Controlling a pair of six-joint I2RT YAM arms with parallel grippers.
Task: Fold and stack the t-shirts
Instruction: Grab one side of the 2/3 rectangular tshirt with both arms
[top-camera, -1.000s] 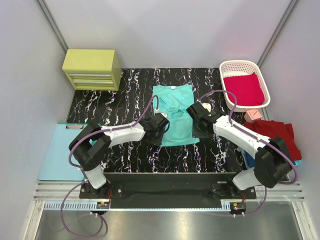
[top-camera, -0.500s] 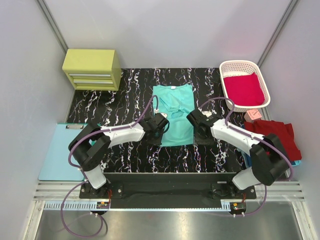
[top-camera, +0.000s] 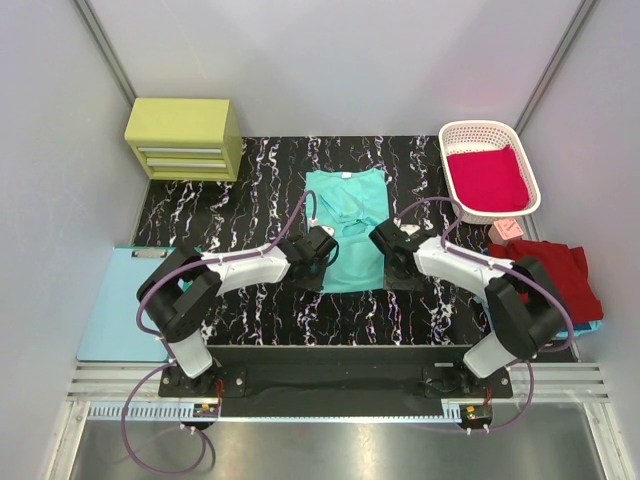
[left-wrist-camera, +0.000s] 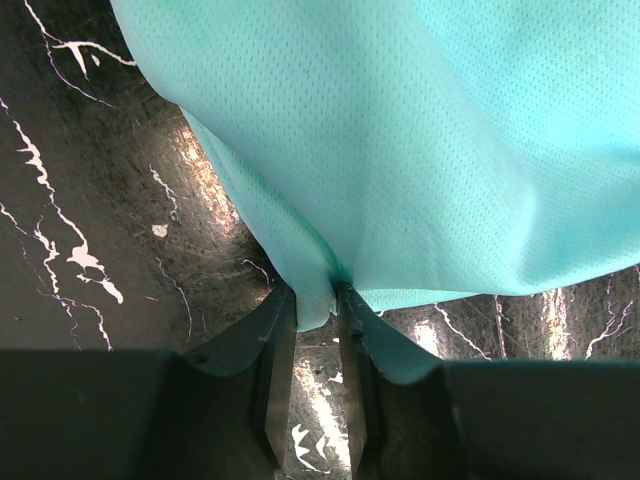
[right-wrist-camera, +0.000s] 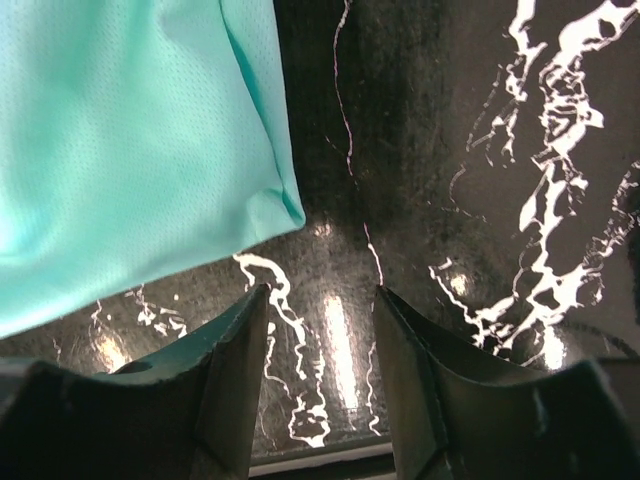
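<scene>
The mint-teal t-shirt (top-camera: 345, 225) lies flat in the middle of the black marbled table (top-camera: 200, 215). My left gripper (top-camera: 318, 256) sits at its lower left corner. In the left wrist view that gripper (left-wrist-camera: 315, 295) is shut on a pinch of the mint-teal t-shirt's hem (left-wrist-camera: 400, 150). My right gripper (top-camera: 392, 248) is at the shirt's lower right corner. It stands open over bare table (right-wrist-camera: 322, 295), the shirt's corner (right-wrist-camera: 150, 150) just beyond its left finger. A crimson t-shirt (top-camera: 487, 178) lies in the basket. A dark red t-shirt (top-camera: 550, 272) is heaped at the right over a blue one (top-camera: 592, 325).
A white lattice basket (top-camera: 490, 128) stands at the back right, with a small pink thing (top-camera: 508, 228) beside it. A yellow-green drawer unit (top-camera: 183, 138) is at the back left. A pale blue clipboard (top-camera: 118, 305) lies on the table at the front left.
My right gripper has opened and let go of the shirt's lower right corner, which now lies a little further in. The left gripper has tightened on the hem.
</scene>
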